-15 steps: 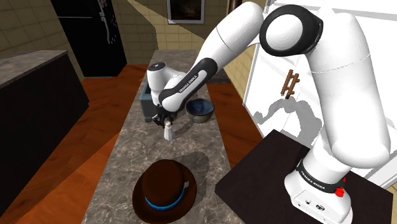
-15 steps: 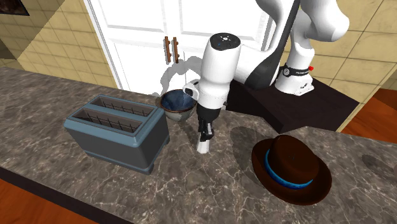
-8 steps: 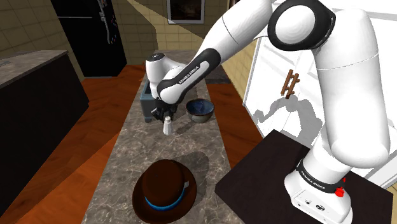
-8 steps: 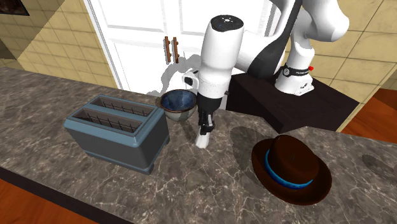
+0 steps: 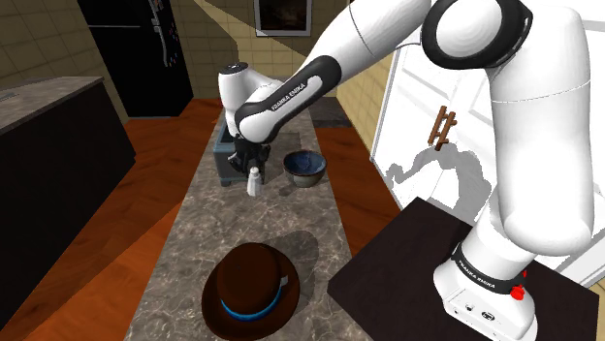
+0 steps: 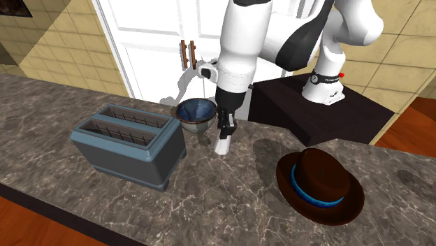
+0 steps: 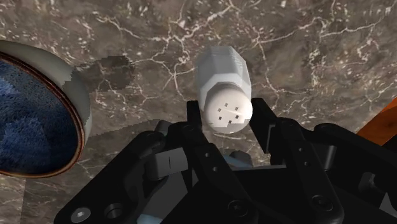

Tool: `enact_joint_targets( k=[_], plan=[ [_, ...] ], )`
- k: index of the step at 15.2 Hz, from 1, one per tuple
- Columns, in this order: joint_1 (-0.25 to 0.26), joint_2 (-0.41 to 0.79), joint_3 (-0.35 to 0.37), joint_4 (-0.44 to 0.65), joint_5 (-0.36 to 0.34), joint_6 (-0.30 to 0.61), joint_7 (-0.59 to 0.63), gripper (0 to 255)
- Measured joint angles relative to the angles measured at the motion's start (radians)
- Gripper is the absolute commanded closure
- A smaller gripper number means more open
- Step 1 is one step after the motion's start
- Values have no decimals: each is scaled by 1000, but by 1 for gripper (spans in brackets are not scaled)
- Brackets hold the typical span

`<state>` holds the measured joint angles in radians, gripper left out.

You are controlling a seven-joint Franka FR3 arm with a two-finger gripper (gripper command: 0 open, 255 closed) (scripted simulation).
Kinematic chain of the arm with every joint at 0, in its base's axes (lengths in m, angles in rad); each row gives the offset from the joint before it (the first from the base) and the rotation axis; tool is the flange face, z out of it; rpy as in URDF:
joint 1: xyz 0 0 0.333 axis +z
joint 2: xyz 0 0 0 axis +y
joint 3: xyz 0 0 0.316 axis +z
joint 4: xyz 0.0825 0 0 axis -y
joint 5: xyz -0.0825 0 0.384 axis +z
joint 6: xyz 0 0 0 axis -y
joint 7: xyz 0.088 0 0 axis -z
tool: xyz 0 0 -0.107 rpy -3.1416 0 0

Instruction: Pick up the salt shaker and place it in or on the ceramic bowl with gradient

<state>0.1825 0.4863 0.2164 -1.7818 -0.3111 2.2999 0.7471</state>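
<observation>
Plainly the gripper (image 7: 226,119) is closed on the shaker (image 7: 222,79), its fingers clasping the perforated cap. The shaker hangs upright just beside the bowl (image 7: 38,114), low over the counter (image 7: 305,44); whether its base touches the stone I cannot tell. To do this well, lift straight up until the base tops the bowl's rim, cross to the blue middle, then lower before letting go, since so high a grip may let it swing.
</observation>
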Motion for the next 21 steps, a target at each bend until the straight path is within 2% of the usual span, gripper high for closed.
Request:
enact_joint_targets(
  k=[12,21],
  plan=[
    [-11,-85,19,39,39,-119,-37,255],
    [-144,-167,-18,-31,87,-102,-224,255]
  ],
)
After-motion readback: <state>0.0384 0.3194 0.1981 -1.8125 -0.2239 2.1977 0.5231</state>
